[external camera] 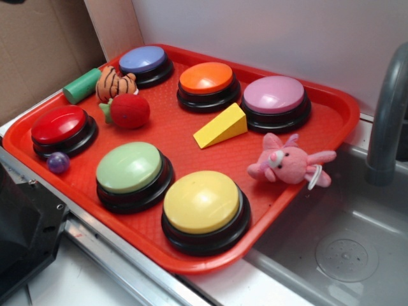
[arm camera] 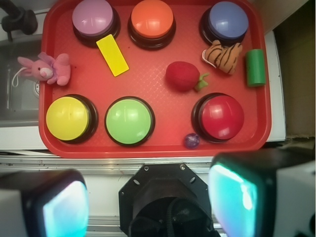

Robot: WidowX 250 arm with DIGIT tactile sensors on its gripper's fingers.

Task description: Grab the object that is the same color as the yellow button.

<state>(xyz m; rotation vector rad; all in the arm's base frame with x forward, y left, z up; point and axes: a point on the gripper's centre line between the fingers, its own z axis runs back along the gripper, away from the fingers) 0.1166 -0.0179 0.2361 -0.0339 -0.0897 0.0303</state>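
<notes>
Wedge Untouched as Grab Has Yet to Begin

Wedge (external camera: 221,125) lies flat on the red tray (external camera: 331,121), in the open stretch between the orange button (external camera: 206,79) and the purple one (external camera: 275,95), right up against the latter's base and well apart from the yellow button (external camera: 202,202) whose colour it shares. That button sits at the tray's near edge, beside the green button (external camera: 130,167). A pink plush rabbit (external camera: 288,162) rests near the wedge, toward the sink (external camera: 344,255). The end effector (arm camera: 148,202) hangs high over the tray's front edge, its two fingers (arm camera: 234,195) spread wide apart with nothing between them, seen only in the wrist view. Nothing of the task looks done: the whole approach, descent and closing on the wedge remain. The sloped top face may make a firm pinch harder to secure.
</notes>
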